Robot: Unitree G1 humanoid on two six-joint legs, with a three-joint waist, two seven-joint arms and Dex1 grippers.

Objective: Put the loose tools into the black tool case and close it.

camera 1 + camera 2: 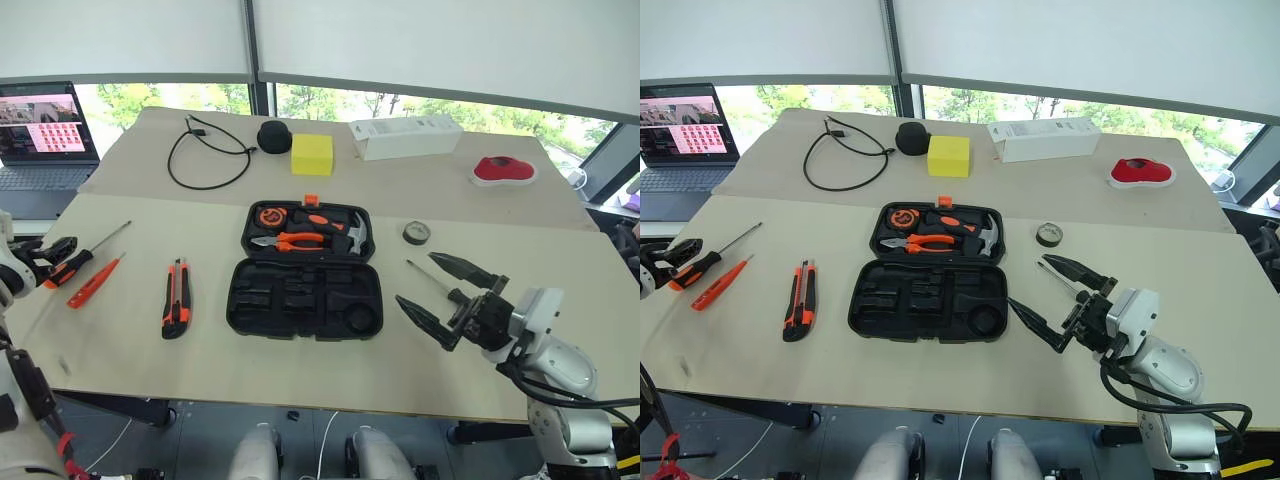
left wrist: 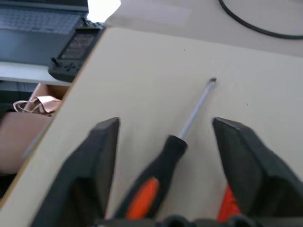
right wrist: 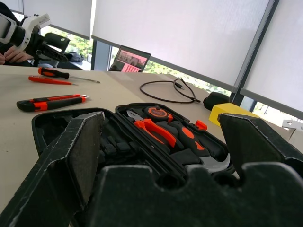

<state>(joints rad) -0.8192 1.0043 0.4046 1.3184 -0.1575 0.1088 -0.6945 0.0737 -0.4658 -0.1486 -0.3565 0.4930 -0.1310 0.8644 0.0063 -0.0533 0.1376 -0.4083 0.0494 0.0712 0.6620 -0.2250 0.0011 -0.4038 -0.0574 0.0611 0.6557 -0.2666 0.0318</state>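
Observation:
The black tool case [image 1: 304,298] lies open mid-table, its near half showing bare moulded slots; pliers, a hammer and a tape measure sit in its far half. At the table's left edge my left gripper [image 1: 55,253] is open, its fingers [image 2: 102,146] either side of the handle of a black-and-orange screwdriver [image 2: 163,163], not touching it. Beside that lie a thin orange tester screwdriver [image 1: 95,281] and an orange-and-black utility knife [image 1: 177,297]. Right of the case my right gripper [image 1: 416,279] hangs open and empty over the steel shaft of another screwdriver [image 1: 420,271].
On a separate desk to the left is a laptop; on the back table are a looped black cable [image 1: 205,155], a round black speaker [image 1: 274,135], a yellow block [image 1: 312,154], a white box [image 1: 405,136] and a red object [image 1: 503,170]. A tape roll [image 1: 417,233] lies right of the case.

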